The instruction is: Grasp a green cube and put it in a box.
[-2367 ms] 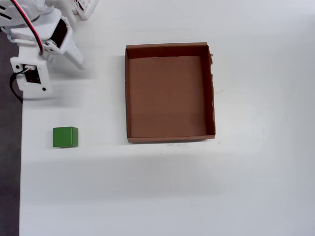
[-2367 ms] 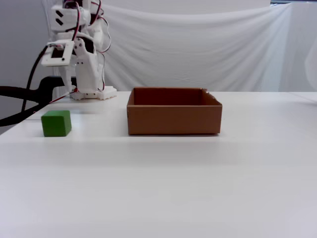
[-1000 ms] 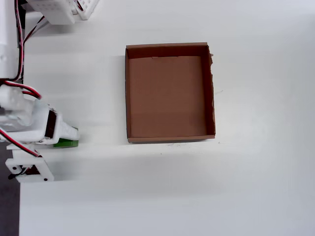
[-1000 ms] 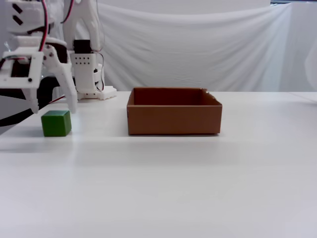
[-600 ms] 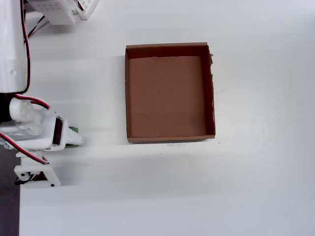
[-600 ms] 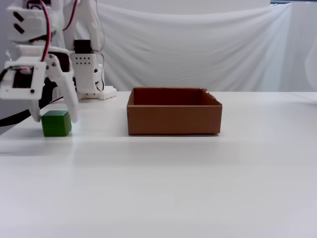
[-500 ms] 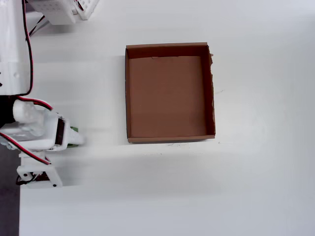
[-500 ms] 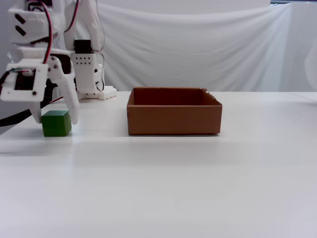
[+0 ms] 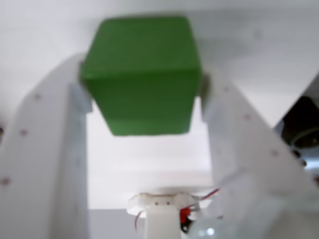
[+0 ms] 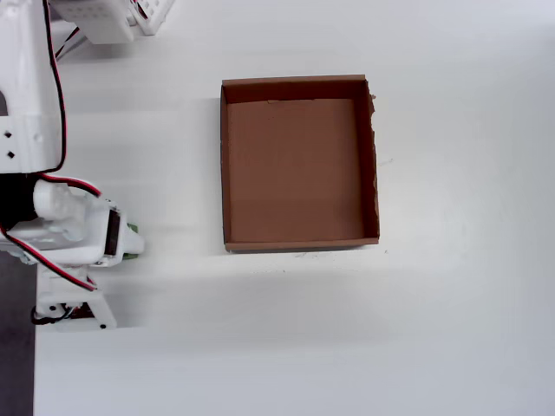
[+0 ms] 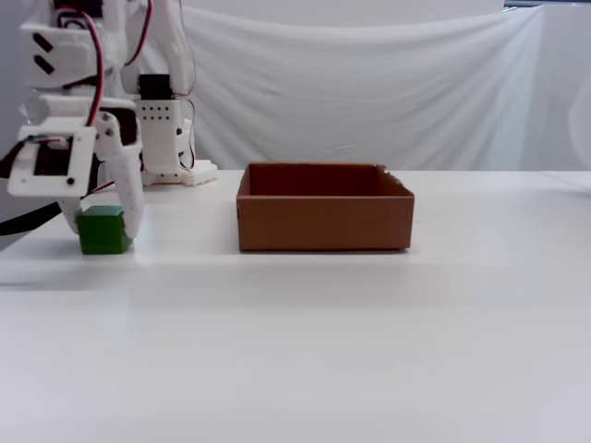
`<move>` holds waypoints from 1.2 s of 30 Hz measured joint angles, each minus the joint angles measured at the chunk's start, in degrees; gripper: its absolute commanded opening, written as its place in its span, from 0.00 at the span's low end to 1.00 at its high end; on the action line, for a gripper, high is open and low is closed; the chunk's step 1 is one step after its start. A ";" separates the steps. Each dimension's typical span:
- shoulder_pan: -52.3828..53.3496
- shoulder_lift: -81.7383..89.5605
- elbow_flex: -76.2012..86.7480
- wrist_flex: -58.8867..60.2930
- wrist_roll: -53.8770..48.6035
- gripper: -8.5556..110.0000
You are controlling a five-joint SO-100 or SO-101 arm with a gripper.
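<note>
The small bright-green matte cube (image 9: 141, 74) sits on the white tabletop (image 11: 369, 332) at the far left of the fixed view, well apart from the shallow brown cardboard box (image 11: 324, 220), which is around the middle of the table with nothing in it that I can see. My white two-finger gripper (image 9: 142, 92) is down over the cube, one finger (image 9: 50, 149) on each side of it. In the wrist view both fingers look like they're right up against the cube's side faces, so I'd call it grasping the cube, though the shot is blurry. The cube looks to be resting on the table in the fixed view (image 11: 103, 230). From overhead I only catch a sliver of green (image 10: 133, 228) poking out from under the arm, left of the box (image 10: 224, 165).
</note>
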 measured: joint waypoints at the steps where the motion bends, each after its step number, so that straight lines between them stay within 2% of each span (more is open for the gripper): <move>1: 0.00 0.00 0.00 0.00 0.18 0.22; 18: -0.53 -0.62 -0.62 0.70 0.35 0.19; 28: -2.81 -0.62 -10.99 12.48 2.90 0.19; 36: -8.79 -0.70 -21.88 22.50 12.92 0.19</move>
